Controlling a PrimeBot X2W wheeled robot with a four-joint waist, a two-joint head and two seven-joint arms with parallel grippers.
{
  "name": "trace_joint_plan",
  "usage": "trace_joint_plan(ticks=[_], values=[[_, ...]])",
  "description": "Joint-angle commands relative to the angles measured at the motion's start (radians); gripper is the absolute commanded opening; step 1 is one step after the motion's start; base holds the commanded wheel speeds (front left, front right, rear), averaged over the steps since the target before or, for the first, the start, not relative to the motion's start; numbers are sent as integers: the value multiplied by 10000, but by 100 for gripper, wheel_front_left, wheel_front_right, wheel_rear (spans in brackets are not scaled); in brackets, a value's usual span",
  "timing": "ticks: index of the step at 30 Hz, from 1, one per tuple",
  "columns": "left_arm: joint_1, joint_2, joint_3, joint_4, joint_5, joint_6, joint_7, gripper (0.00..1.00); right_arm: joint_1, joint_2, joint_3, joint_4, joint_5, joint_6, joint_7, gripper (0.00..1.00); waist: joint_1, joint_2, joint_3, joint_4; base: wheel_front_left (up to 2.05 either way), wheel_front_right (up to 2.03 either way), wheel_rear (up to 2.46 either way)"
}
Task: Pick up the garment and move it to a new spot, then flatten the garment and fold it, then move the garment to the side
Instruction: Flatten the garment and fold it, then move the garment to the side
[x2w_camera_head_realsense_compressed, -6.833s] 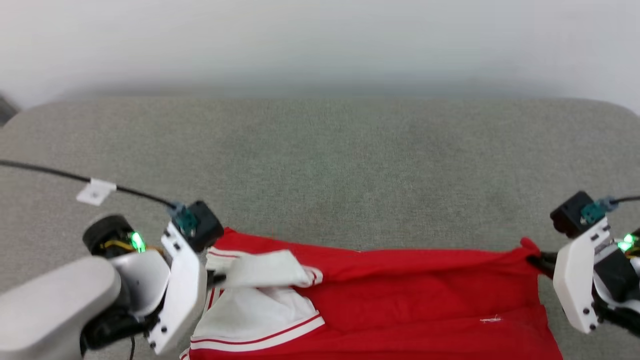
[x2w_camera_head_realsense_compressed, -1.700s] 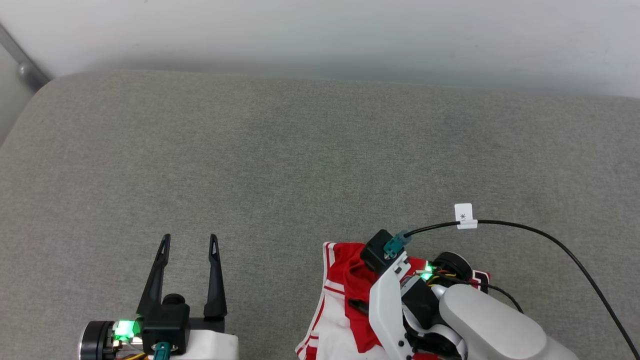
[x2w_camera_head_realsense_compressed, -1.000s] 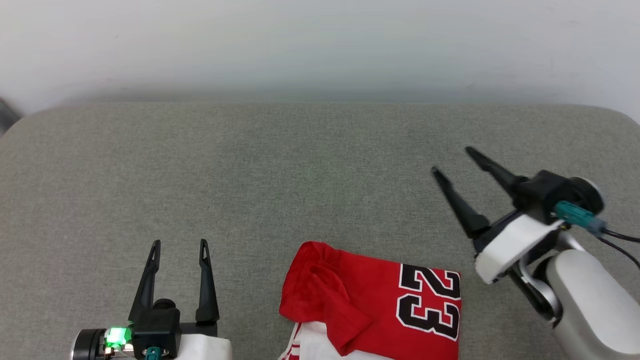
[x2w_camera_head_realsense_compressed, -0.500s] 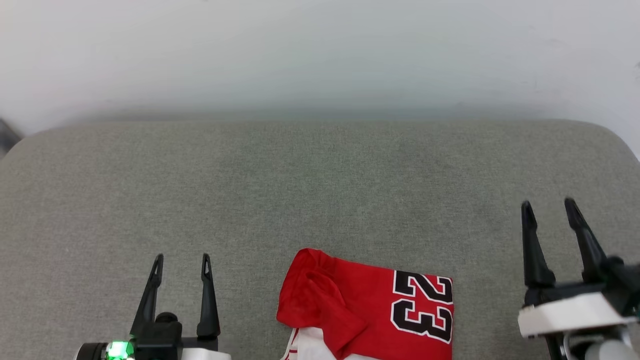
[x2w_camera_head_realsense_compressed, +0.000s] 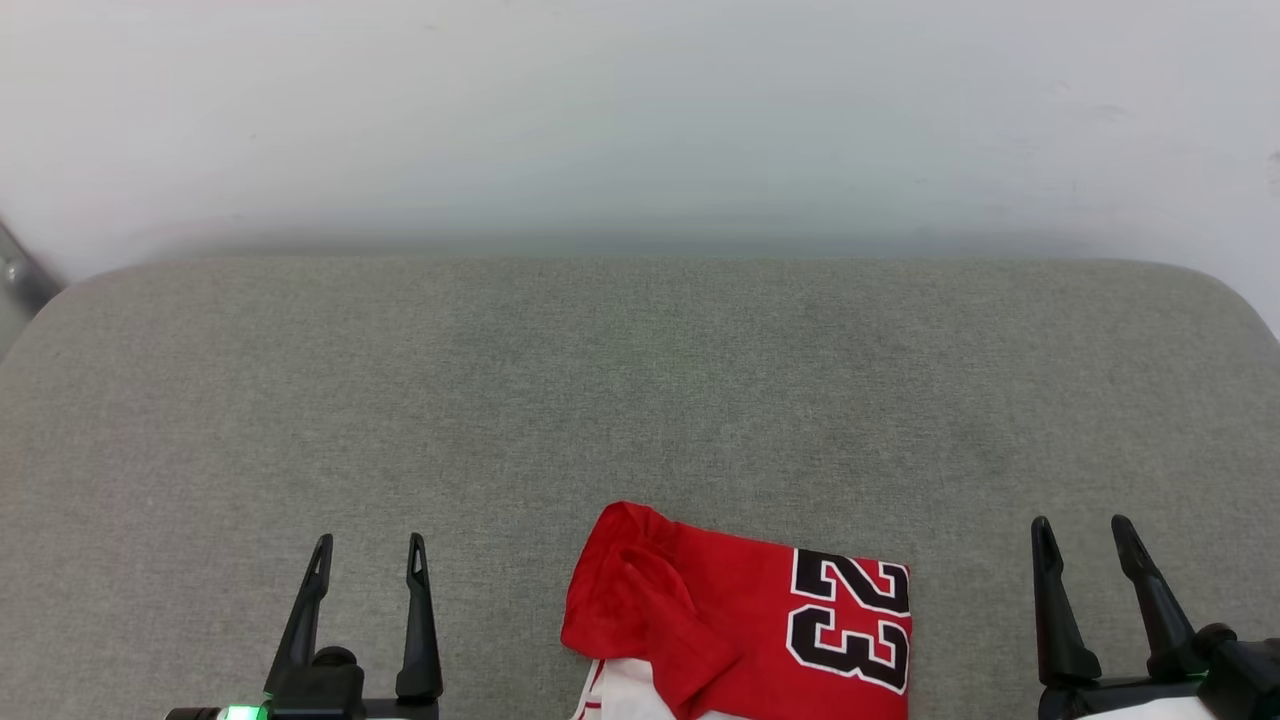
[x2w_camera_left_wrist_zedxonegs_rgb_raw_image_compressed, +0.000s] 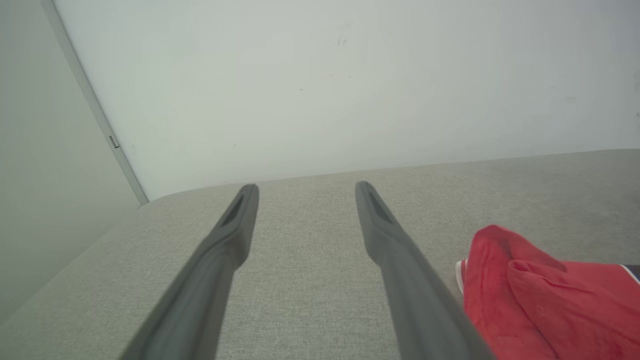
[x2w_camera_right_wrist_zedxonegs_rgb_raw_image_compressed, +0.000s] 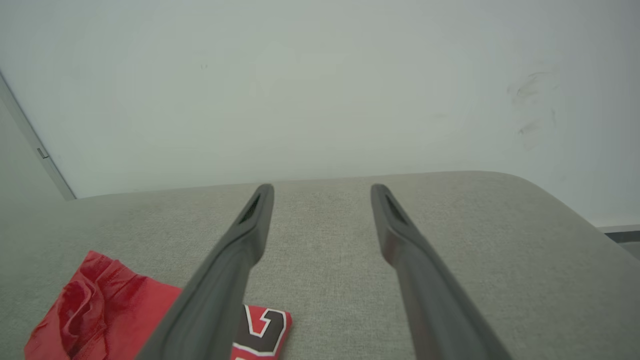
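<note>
The garment lies folded into a small red bundle at the near middle of the grey cushion, its black "23" facing up and a white sleeve peeking out below. The left wrist view has the garment at lower right; in the right wrist view the garment sits at lower left. My left gripper is open at the lower left, apart from the cloth, with nothing between its fingers. At the lower right my right gripper stands open as well, beside the bundle and holding nothing.
The grey upholstered surface stretches far beyond the garment, with rounded far corners. A pale wall rises behind it. A metal strip runs down the wall at the far left.
My right gripper has swung from up over the right side down to the lower right, fingers pointing forward. The camera has tilted a little. The garment lies where it was.
</note>
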Motion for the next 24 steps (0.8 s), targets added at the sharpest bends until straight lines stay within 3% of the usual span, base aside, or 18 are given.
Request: trace_joint_plan(ticks=[1,10,18,24], values=[[94,-26,12,-20,-69,-61,-22,100,121,33,13,42,78,-8,-15,100,1,0,6,31,0,0,0],[119,-147,138,28,-93,-252,-22,100,132,36,72,261,143,-8,-15,100,1,0,38,72,0,0,0],[91,-232,263,52,-58,-323,-22,100,-882,16,84,-116,-442,-8,-16,100,1,0,60,29,0,0,0],[75,-281,338,101,-42,-396,-22,100,-2117,-973,310,-382,-501,-6,302,100,1,0,95,-5,0,0,0]])
